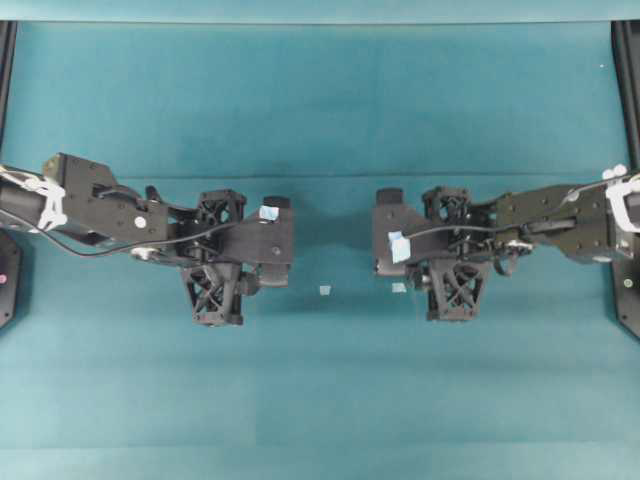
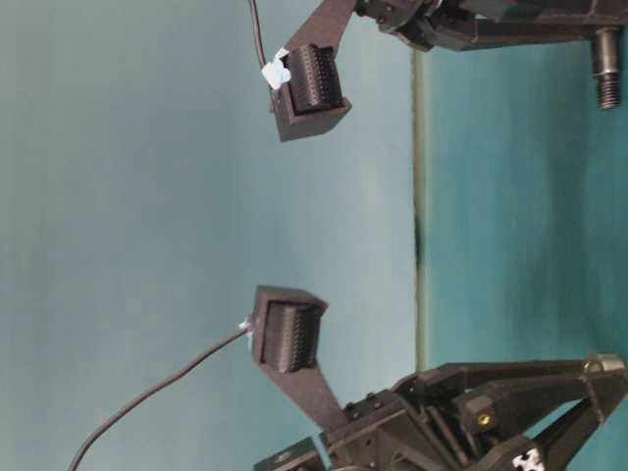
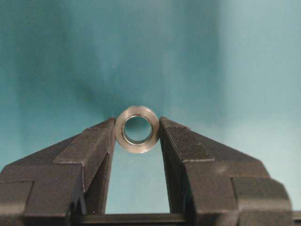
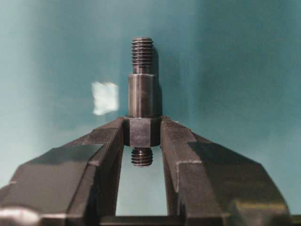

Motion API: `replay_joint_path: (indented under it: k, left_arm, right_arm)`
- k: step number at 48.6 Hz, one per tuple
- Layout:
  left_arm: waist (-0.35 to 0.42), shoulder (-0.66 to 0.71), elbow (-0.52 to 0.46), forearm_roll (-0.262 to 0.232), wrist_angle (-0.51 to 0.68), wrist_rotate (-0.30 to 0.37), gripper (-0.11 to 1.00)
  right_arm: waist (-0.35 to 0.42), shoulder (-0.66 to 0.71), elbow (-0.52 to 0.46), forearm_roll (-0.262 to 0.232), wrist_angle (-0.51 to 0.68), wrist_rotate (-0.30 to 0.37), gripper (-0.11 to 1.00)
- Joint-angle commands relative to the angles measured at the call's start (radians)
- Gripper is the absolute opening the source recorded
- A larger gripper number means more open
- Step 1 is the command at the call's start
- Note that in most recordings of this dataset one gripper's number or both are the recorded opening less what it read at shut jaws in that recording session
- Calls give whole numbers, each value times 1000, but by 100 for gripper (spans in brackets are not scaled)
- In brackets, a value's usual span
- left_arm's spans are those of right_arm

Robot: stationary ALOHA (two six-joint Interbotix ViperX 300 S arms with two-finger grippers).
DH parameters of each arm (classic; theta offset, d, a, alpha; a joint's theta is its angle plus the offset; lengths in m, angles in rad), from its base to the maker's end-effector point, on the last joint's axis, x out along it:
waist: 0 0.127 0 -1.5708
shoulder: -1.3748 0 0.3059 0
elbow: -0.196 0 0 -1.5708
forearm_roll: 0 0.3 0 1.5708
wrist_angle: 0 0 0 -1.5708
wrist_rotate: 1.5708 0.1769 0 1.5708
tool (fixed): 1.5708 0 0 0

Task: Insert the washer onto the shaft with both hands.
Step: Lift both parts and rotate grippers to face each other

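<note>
From overhead, the two black lattice-ribbed grippers face each other across a bare gap of the teal counter (image 1: 320,120), the left gripper (image 1: 262,262) and the right gripper (image 1: 392,262) well apart and roughly level with one another; two small pale tape scraps (image 1: 325,290) lie on the counter between them, and the parts themselves are too small to make out here. The table-level view comes turned on its side and shows only the wrist camera housings and the arm bodies, plus the washer at the left gripper's fingertips at the lower right edge and a threaded dark end (image 2: 608,74) at the top right edge, which I judge to be part of the shaft. In the left wrist view the fingers (image 3: 94,146) are closed on the small, thick, dull grey-brown metal washer (image 3: 137,129), pinching it at its outer rim on both sides right at the fingertips; its round hole faces the camera, so its axis runs along the fingers and outward. In the right wrist view the fingers (image 4: 178,141) clamp the slim dark-grey stepped metal shaft (image 4: 141,94) by its wider collar; its long axis lies across the fingers, roughly level, the longer smooth section and threaded tip pointing out toward the left gripper, a short threaded stub pointing back the other way. The coming move, as I judge it, turns on this: hole and threaded tip must face each other on one line across the gap, neither arm clearly nearer the middle.
</note>
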Motion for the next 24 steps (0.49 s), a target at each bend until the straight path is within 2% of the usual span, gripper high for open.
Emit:
replay_joint_path:
  k: [1, 10, 17, 24]
  left_arm:
    - [2, -40, 5, 3, -29, 0, 37]
    - [2, -87, 51, 3, -153, -2, 37]
    - [-2, -123, 98, 3, -278, -12, 37]
    - [-15, -141, 133, 3, -364, -14, 37]
  right_arm:
    - [3, -37, 0, -2, -23, 2, 0]
    - [15, -97, 46, -2, -133, 3, 0]
    - [37, -147, 106, 21, -255, 6, 0]
    - [72, -187, 170, 43, -357, 60, 0]
